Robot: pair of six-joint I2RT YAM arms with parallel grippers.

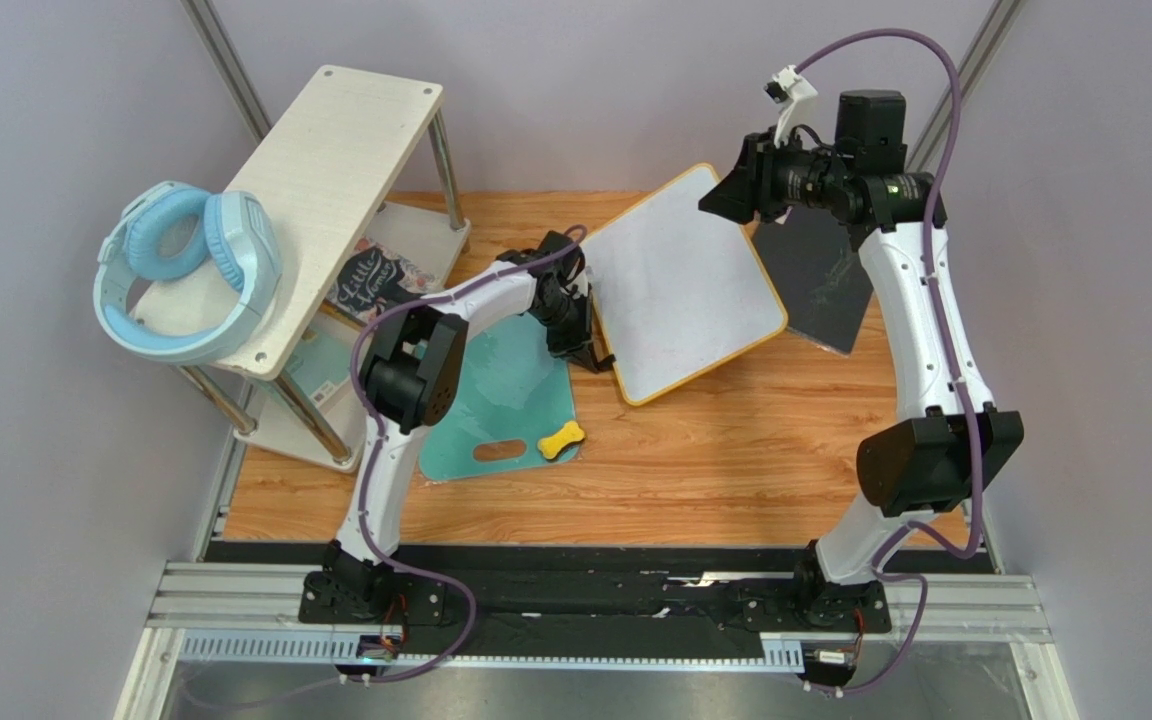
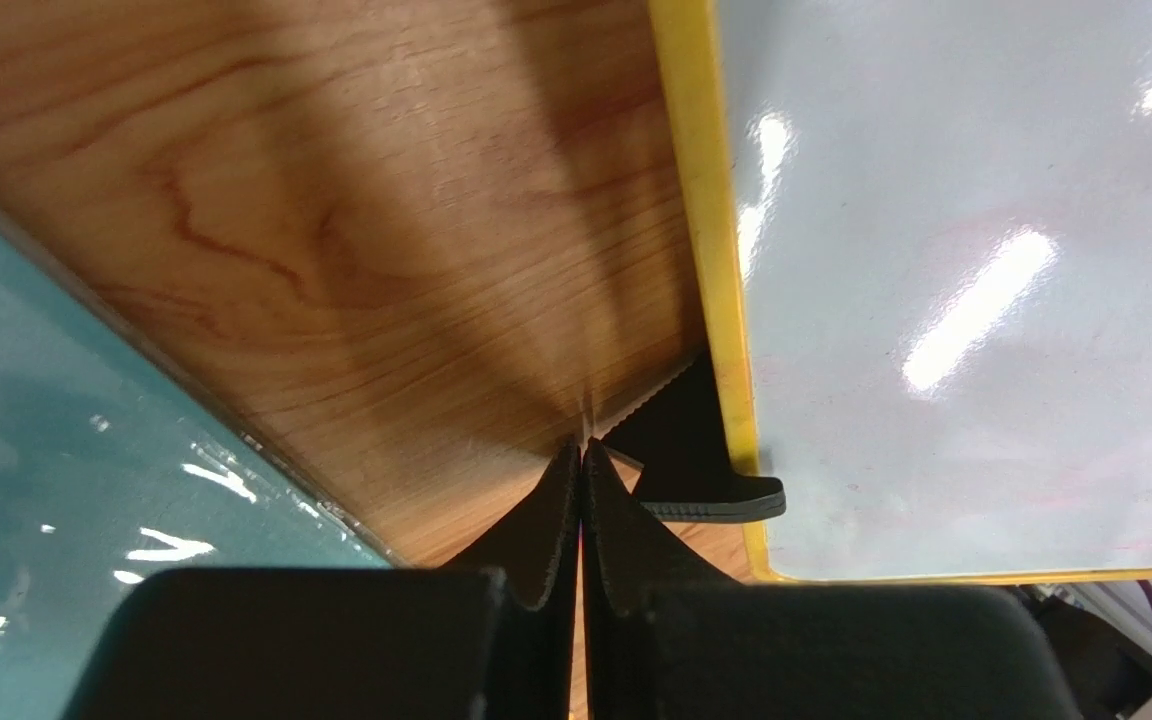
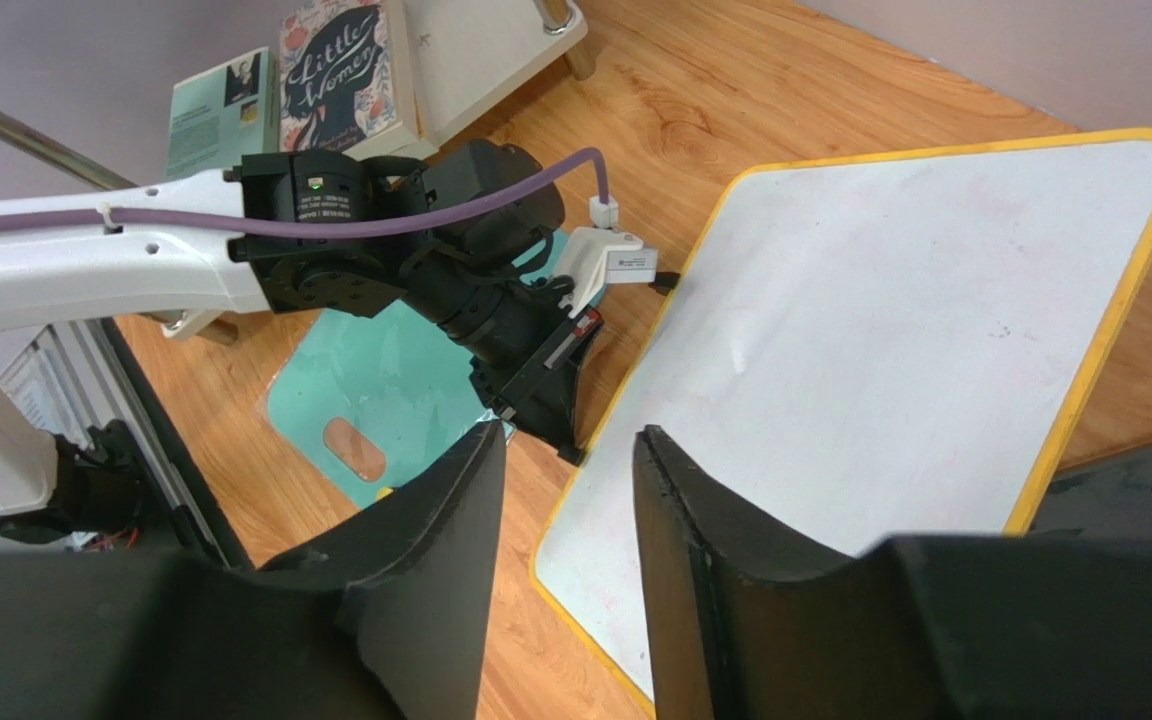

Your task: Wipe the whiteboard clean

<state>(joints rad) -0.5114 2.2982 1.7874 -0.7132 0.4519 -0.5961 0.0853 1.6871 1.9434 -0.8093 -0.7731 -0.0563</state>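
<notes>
The whiteboard [image 1: 680,285] lies on the wooden table, white with a yellow frame and no writing on it, only faint smears. My left gripper [image 1: 593,356] is shut and empty, its tips low at the board's near-left edge. In the left wrist view the shut gripper [image 2: 582,450] points at the table beside the frame [image 2: 699,225] and a black foot [image 2: 695,465]. My right gripper [image 1: 725,192] hovers above the board's far corner, open and empty. In the right wrist view the gripper [image 3: 567,443] looks down on the board [image 3: 898,330] and the left arm [image 3: 432,270].
A teal cutting board [image 1: 500,398] with a handle slot lies left of the whiteboard, a small yellow bone-shaped piece [image 1: 560,440] on it. A dark grey panel [image 1: 823,278] lies at the whiteboard's right. A shelf [image 1: 334,165] with blue headphones [image 1: 184,270] and a book [image 3: 334,68] stands far left.
</notes>
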